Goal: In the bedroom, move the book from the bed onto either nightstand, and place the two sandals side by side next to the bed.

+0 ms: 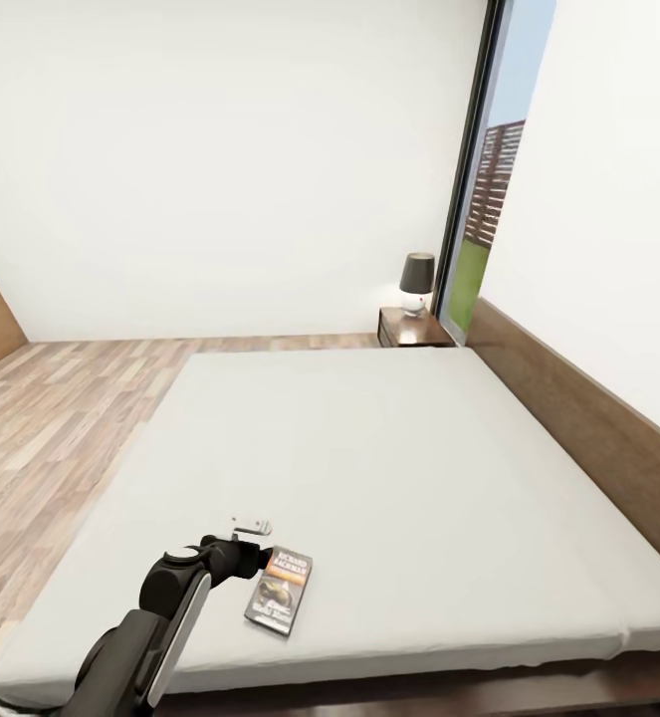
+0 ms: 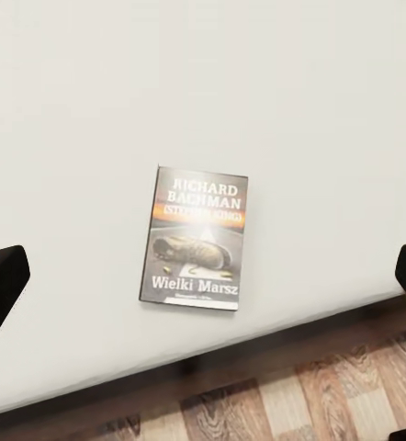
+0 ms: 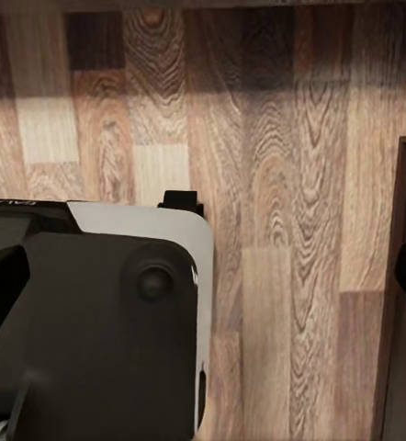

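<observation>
Here the left tool (image 1: 253, 526) hangs over the near part of the bed (image 1: 389, 468), just above and beside the book (image 1: 280, 590). In the left wrist view its two dark fingertips (image 2: 1, 280) stand at opposite edges of the picture, spread wide, with nothing between them but the mattress and the book below; the tool is released and grasps nothing. Whether it touches the mattress cannot be told.

The book (image 2: 196, 239) lies flat on the light-grey mattress, cover up, close to the bed's near edge. White author lettering sits at the top of its cover, an orange band under that, a greyish picture in the middle and a title line near the bottom. Past the mattress edge in that view a dark frame strip and wood-plank floor (image 2: 304, 395) appear.

In the head view a nightstand (image 1: 409, 329) stands at the far corner of the bed, by the headboard (image 1: 588, 418), carrying a lamp (image 1: 417, 284) with a dark shade. Beside it runs a tall dark-framed window (image 1: 489, 179).

The right wrist view looks down on plank floor (image 3: 286, 184) and the robot's dark base (image 3: 93, 331). A dark fingertip (image 3: 3, 280) of the right tool shows at each side edge, set wide apart and holding nothing.
</observation>
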`<state>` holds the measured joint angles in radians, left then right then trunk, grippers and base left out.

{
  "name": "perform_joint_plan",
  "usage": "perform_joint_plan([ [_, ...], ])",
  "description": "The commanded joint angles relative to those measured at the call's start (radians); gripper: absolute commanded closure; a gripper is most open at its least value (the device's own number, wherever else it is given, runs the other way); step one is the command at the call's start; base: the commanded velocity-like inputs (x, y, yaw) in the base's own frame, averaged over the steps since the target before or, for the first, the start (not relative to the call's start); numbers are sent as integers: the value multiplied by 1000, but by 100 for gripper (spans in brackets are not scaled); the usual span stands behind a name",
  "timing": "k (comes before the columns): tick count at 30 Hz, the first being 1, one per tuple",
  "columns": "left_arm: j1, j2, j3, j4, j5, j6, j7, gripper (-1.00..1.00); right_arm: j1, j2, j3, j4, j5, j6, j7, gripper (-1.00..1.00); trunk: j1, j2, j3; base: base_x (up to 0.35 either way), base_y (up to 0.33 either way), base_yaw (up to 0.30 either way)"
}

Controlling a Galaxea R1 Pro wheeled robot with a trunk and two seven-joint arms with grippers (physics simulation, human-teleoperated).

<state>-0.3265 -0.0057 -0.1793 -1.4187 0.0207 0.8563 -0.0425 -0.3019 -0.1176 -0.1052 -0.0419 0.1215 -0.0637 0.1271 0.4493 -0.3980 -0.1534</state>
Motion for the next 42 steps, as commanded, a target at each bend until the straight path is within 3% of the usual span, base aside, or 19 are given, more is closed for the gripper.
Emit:
perform_joint_plan([
  [1, -1, 0, 1, -1, 2, 5, -2, -100, -1, 0, -9, 1, 10, -4, 3, -100, 1, -2, -2, 72, 0, 0],
  [10, -1, 0, -2, -1, 1, 5, -2, -100, 0, -15, -39, 5, 2, -3, 2, -100, 1, -2, -2, 29, 0, 0],
  [13, -1, 1, -2, -2, 1, 5, -2, -100, 8, -25, -72, 17, -18, -3, 1, -100, 1, -2, -2, 10, 0, 0],
  [21, 0, 1, -3, -3, 1, 6, -2, -100, 36, -47, -112, 29, -48, -2, 1, -100, 1, -2, -2, 4, 0, 0],
  [42, 0, 0, -6, 1, -3, 6, -1, -100, 84, -52, -124, 77, -58, -2, 0, -100, 1, -2, -2, 1, 0, 0],
])
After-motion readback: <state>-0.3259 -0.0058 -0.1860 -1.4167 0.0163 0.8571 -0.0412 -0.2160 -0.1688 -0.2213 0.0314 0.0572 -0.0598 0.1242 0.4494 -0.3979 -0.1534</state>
